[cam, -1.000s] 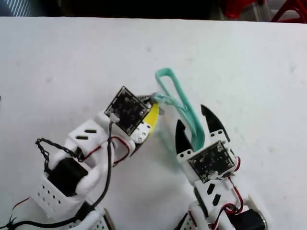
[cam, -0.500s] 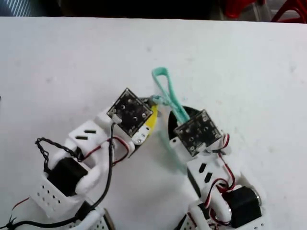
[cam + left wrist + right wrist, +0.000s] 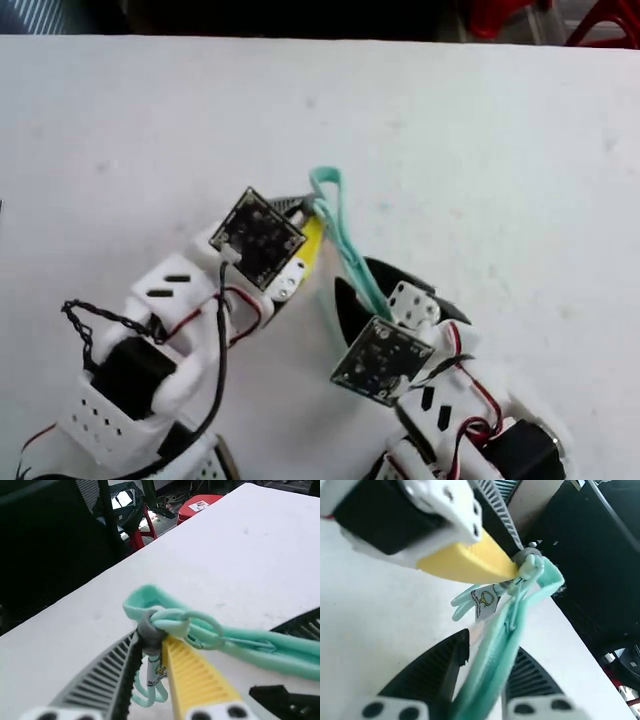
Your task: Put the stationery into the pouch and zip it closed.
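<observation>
Where the two arms meet at the near middle of the white table [image 3: 480, 150], we find the right gripper [image 3: 492, 647] closest to us. Its black fingers [image 3: 440, 672] stand apart on either side of the teal pouch [image 3: 342, 240] and are not yet clamped on its near part. The pouch stands on its edge, thin when seen from above, and runs from that gripper away toward the far left. At its far end the left gripper [image 3: 154, 647] comes in from the left. Its grey finger [image 3: 100, 680] and yellow finger [image 3: 195, 680] are drawn together on the grey zip ring [image 3: 148, 630] there. A white paper label [image 3: 155, 672] and a small teal loop [image 3: 150, 695] hang just under the ring, between those two fingers. We cannot tell how far the zip is drawn along the pouch. Past the far edge of the table stand a dark chair [image 3: 95, 490] and a red stool [image 3: 200, 505]
</observation>
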Available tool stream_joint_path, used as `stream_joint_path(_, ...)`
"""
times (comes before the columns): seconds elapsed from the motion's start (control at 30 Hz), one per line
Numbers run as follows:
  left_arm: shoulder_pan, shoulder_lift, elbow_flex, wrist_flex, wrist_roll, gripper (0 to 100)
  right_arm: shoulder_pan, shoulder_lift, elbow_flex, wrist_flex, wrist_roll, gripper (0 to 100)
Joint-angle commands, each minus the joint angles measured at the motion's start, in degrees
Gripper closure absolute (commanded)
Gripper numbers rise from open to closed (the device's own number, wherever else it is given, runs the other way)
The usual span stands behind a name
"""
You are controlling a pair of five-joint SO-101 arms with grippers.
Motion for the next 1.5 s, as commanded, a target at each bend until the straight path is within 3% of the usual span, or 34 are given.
stream_joint_path(0.0,-8.8,0.2,-1.1,-6.2,-0.7,98,-6.8,-1.1,-2.5,3.6,1.4,97.8)
stream_joint_path(0.27,-18.2,0.2,-1.1,-7.3,-0.7,98,-7.4,-1.1,-2.5,4.2,1.3,97.8)
stream_joint_path(0.67,-16.6,0.2,-0.6,-7.4,-0.6,98,-7.5,-5.5,-4.2,8.6,3.5,97.8)
stream_joint_path(0.83,-19.2,1.6,0.3,-9.6,-0.4,98,-18.6,-7.4,-13.5,19.8,4.5,97.8)
stream_joint_path(0.97,-18.7,3.8,0.6,-9.6,-0.4,98,-24.4,-4.1,-14.2,21.8,4.4,97.8)
stream_joint_path(1.3,-18.5,-3.0,0.4,-4.5,-0.6,98,0.5,-6.2,-14.0,11.5,3.8,97.8)
stream_joint_path(1.47,-10.6,-8.6,0.7,1.7,-4.0,98,10.3,-6.0,-6.9,0.6,-6.9,97.8)
